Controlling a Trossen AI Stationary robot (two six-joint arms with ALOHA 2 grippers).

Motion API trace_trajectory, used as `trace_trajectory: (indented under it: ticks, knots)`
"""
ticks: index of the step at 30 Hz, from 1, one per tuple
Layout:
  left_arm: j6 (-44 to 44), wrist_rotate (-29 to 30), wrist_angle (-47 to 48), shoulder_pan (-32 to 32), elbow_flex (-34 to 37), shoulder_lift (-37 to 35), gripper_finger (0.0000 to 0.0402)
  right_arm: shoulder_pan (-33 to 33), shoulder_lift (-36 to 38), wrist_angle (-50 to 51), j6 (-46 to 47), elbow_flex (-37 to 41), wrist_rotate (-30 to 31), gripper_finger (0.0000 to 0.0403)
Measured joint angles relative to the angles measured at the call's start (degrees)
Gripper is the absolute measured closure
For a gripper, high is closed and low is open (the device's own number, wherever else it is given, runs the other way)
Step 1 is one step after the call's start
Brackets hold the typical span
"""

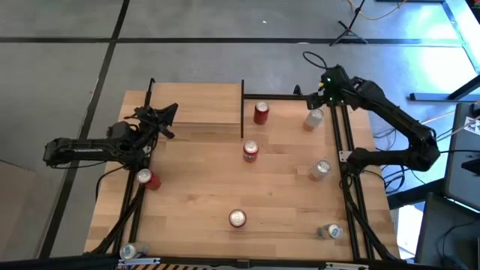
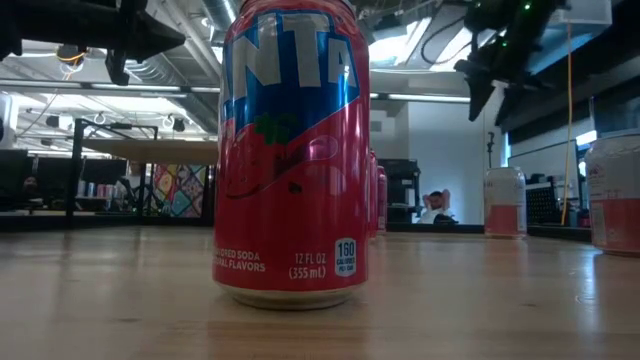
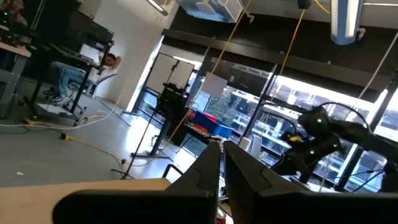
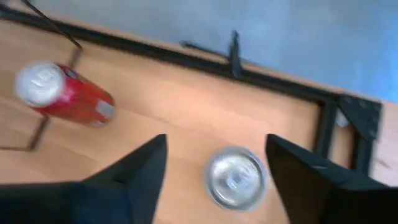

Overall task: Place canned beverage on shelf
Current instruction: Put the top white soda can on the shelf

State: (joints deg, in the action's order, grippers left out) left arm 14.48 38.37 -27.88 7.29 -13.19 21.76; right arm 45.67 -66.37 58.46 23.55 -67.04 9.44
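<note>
My right tool (image 4: 214,171) stands wide above the silver can (image 4: 235,177) at the bench's (image 1: 195,187) two o'clock corner, well apart from the shelf (image 1: 196,105) at eleven o'clock; descending off-centre could topple it.

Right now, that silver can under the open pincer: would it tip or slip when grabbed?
The silver can stands upright, tall and narrow, so an off-centre nudge might tip it. Its smooth metal looks slippery. The right pincer is still above it and off-centre, which doesn't help.
</note>
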Motion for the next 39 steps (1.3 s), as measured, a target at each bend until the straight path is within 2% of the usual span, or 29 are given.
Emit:
trace_trajectory:
  ticks: [5,9,13,19,24,39]
  knots:
    - [0.3,1.4,0.4,0.0,0.0,0.0,0.0388,0.1,-1.7,2.1,-0.3,-1.6,0.0,0.0060]
    - [0.4,1.4,0.4,0.0,0.0,0.0,0.0388,0.1,-3.0,2.0,0.0,-1.6,0.5,0.0041]
    - [0.2,1.6,0.4,0.0,0.0,0.0,0.0388,1.1,-6.9,2.6,0.1,-1.6,0.7,0.0038]
    - [-1.4,2.9,0.4,0.0,0.0,0.0,0.0388,1.6,-12.4,6.1,0.1,-1.5,-2.0,0.0038]
    - [-1.5,2.9,0.4,0.0,0.0,0.0,0.0388,1.6,-14.7,10.2,0.2,-1.5,-2.2,0.0038]
    - [-1.6,2.9,0.4,0.0,0.0,0.0,0.0388,1.6,-20.4,11.2,-0.9,-1.5,0.0,0.0038]
